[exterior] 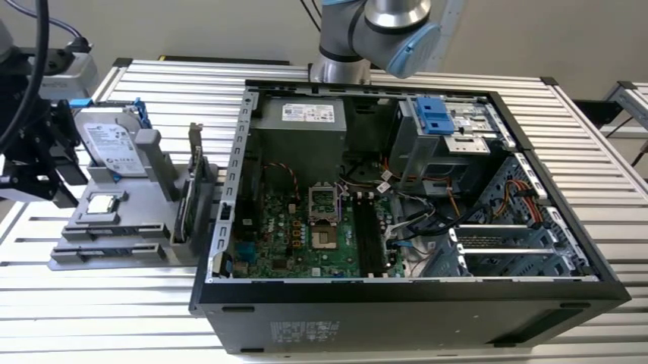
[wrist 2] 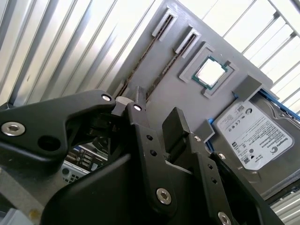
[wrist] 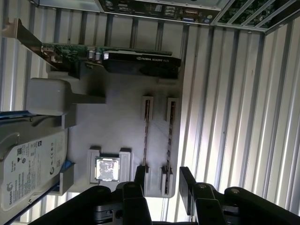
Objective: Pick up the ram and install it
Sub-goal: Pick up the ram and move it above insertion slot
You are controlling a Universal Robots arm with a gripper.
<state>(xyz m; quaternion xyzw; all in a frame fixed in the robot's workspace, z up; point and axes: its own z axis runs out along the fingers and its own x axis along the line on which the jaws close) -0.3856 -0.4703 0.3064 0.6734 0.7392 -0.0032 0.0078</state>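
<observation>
Two ram (wrist: 168,140) sticks stand on edge in side-by-side holders of a grey fixture (wrist: 117,117); in the second wrist view they are thin dark lines (wrist 2: 151,47). My gripper (wrist: 163,182) hangs open above the near end of these holders, its black fingers (wrist: 187,183) apart and holding nothing. I cannot tell which stick it is centred over. In the exterior view the gripper (exterior: 45,171) is at the far left, over the fixture (exterior: 121,220) beside the open computer case (exterior: 405,303).
The fixture also carries a silver hard drive (exterior: 106,144) in a blue-handled bracket, a square processor chip (wrist: 107,168) and a graphics card (wrist: 140,63) on edge. Inside the case lies the green motherboard (exterior: 303,235), with cables and drive cages on the exterior view's right. The table is ribbed aluminium (exterior: 121,318).
</observation>
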